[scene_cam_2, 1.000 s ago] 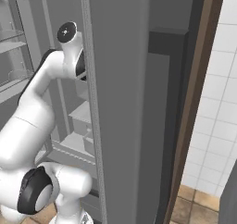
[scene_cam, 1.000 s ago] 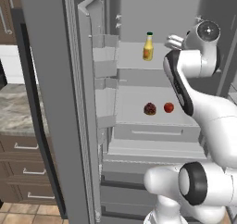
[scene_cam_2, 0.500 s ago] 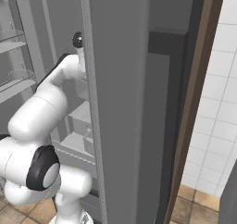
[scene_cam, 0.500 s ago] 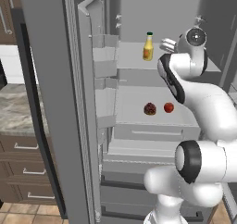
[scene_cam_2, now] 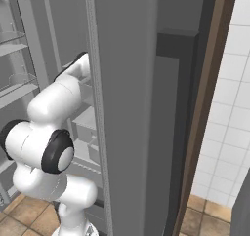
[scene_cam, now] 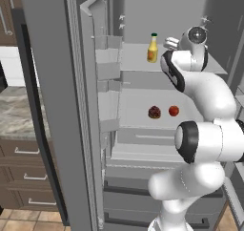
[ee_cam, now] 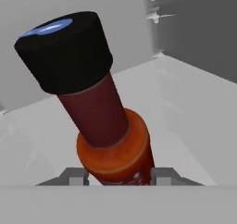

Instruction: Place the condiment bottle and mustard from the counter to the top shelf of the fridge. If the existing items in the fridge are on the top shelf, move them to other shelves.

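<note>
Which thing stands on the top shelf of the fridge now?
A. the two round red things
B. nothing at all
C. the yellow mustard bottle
C: the mustard stands upright on the top shelf, while the two existing items lie one shelf lower.

Glossy condiment bottle (ee_cam: 113,140), matt black cap (ee_cam: 65,52)

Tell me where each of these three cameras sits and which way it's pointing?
Left base view: behind the arm on its left, facing into the open fridge; shows the mustard on the top shelf, two round items on a lower shelf, and the white arm.
Right base view: behind on the right, facing the fridge's side wall; the arm's elbow reaches in.
Hand view: on the hand, looking along the gripper at the condiment bottle it grips over a pale shelf.
Shared: both base views show the arm and fridge.
</note>
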